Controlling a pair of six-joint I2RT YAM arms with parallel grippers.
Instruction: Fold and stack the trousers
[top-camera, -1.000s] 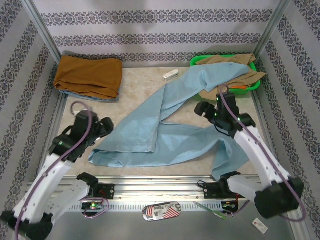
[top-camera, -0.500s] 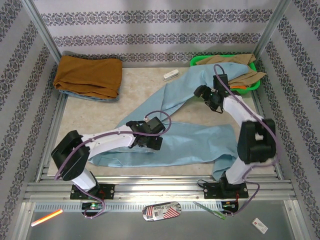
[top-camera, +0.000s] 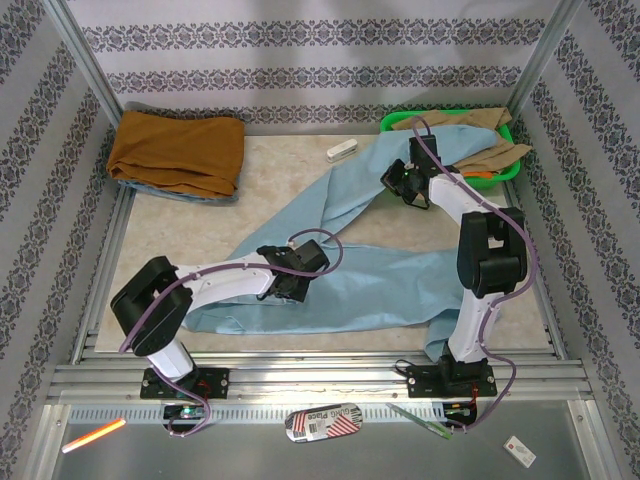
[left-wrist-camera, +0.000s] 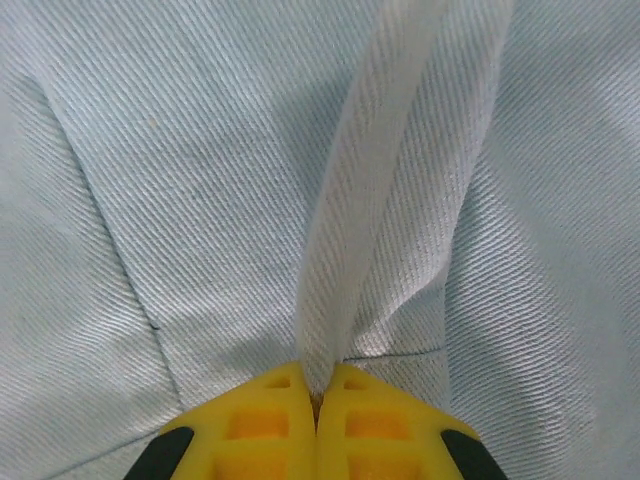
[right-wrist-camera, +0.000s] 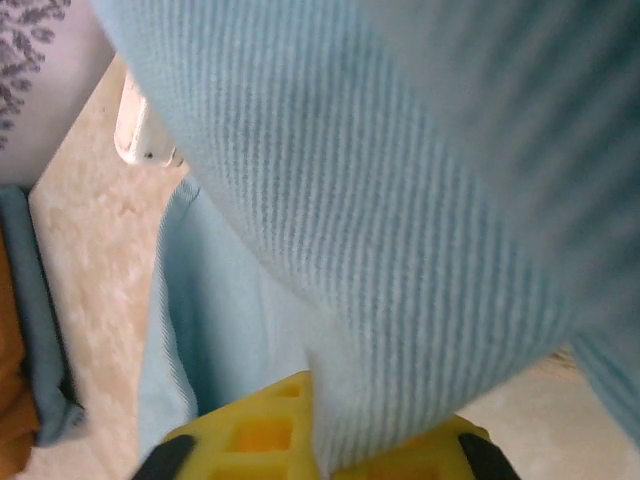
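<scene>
Moved since prior frame: right gripper (top-camera: 400, 186) up toward the green basket (top-camera: 392, 122), left gripper (top-camera: 295, 276) right and down toward the middle; both jaws pinched shut on the trousers (top-camera: 390, 290), which lie lower left to upper right of frame, long axis running between the two grips.

Probably a lab test cell: aluminium frame (top-camera: 85, 55), wallpapered panels (top-camera: 320, 50) enclosing the table (top-camera: 270, 170).

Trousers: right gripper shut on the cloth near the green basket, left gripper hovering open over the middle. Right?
No. The left gripper is shut, pinching a ridge of the trousers at their middle; the left wrist view shows it. The right gripper is shut on the cloth near the green basket, as said.
</scene>
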